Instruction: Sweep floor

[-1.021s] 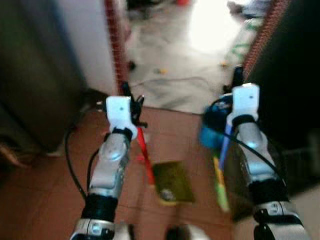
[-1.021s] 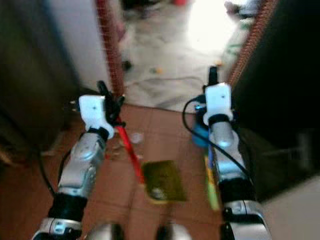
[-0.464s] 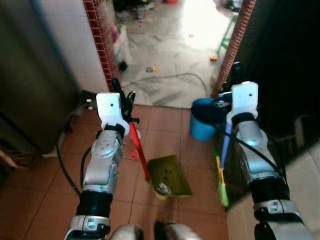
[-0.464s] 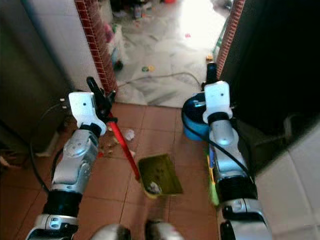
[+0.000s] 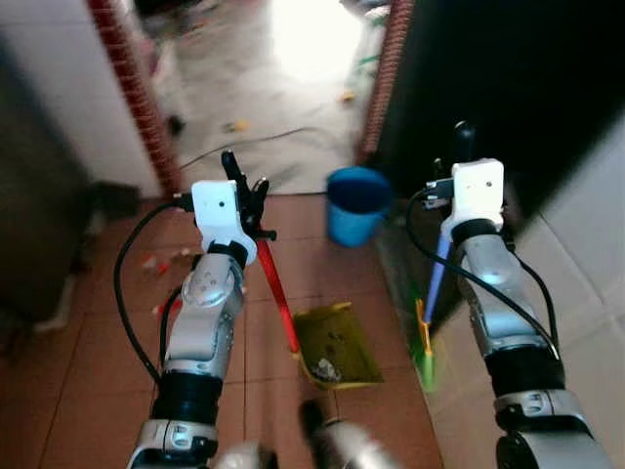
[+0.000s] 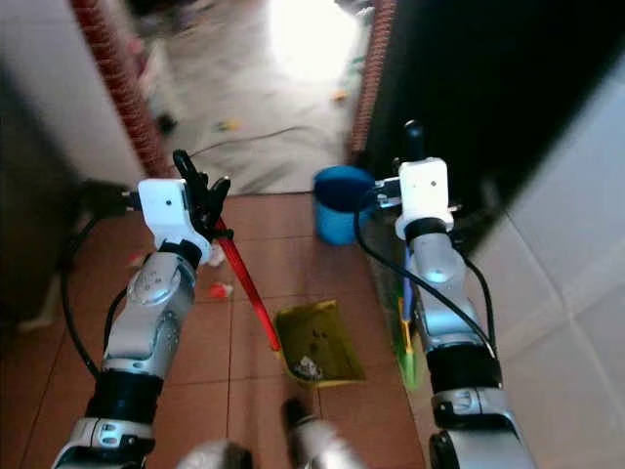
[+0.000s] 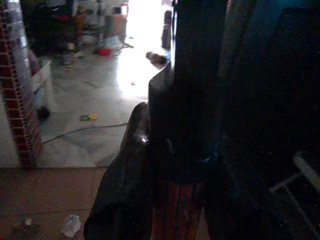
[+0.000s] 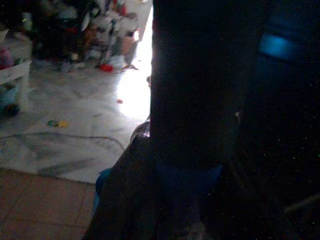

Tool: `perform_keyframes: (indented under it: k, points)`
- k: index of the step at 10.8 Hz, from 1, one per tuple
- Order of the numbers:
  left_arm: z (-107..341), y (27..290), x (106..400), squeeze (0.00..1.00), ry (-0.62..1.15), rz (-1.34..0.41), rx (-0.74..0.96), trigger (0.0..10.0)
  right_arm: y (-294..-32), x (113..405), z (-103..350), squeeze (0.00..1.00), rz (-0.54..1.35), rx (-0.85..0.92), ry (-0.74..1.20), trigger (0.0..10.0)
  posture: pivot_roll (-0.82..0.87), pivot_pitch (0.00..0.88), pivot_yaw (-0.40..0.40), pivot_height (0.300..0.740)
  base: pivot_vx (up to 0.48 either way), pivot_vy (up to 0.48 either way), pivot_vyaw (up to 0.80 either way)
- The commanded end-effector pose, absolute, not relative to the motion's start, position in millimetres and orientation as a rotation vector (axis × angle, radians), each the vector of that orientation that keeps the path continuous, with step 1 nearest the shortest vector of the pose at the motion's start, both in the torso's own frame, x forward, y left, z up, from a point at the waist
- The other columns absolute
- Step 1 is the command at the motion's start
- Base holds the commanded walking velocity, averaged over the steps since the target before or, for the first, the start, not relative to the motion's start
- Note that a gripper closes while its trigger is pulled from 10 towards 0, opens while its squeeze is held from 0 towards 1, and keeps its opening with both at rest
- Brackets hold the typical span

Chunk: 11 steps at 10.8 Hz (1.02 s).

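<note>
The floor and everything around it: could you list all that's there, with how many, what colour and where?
Dustpan: one, yellow-green, on the red tiles between the arms, with a bit of litter in it.
Dustpan handle: one, red, slanting up to the left gripper.
Broom: one, blue handle with green bristles, by the dark wall on the right.
Bucket: one, blue, on the tiles near the doorway.
Litter scraps: a few, red and pale, on the tiles left of the left arm.
Cable: one, dark, across the grey floor beyond the doorway.
Brick pillars: two, red, one on each side of the doorway.
Left gripper: black fingers, closed on the dustpan handle.
Right gripper: black fingers, on the broom handle.
</note>
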<state>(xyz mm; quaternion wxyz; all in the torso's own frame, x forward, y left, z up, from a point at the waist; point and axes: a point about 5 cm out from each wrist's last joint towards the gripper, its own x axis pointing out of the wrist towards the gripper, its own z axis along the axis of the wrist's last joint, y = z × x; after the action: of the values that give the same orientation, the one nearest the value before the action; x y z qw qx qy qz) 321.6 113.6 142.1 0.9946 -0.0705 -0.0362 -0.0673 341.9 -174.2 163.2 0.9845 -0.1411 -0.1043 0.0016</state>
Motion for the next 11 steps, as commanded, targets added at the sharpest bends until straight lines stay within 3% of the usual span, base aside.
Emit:
perform_keyframes:
  k: [1, 3, 6, 11]
  points:
    - [157, 113, 324, 0.0, -0.135, -0.141, -0.143, 10.0, -175, 343, 178, 0.0, 0.004, -0.308, -0.27, 10.0, -0.02, 0.045, -0.03, 0.74, 0.0, 0.48, 0.0]
    - [158, 112, 324, 0.0, -0.14, -0.147, -0.141, 10.0, -174, 341, 177, 0.0, 0.014, -0.302, -0.269, 10.0, -0.02, 0.04, -0.029, 0.74, 0.0, 0.48, 0.0]
    - [163, 109, 327, 0.0, -0.171, -0.164, -0.148, 10.0, -192, 340, 175, 0.0, -0.037, -0.322, -0.258, 10.0, -0.03, 0.016, -0.019, 0.74, 0.0, 0.0, 0.0]
    - [163, 110, 326, 0.0, -0.176, -0.197, -0.142, 10.0, -189, 345, 177, 0.0, -0.039, -0.298, -0.264, 10.0, -0.01, 0.0, -0.014, 0.74, 0.0, 0.0, 0.0]
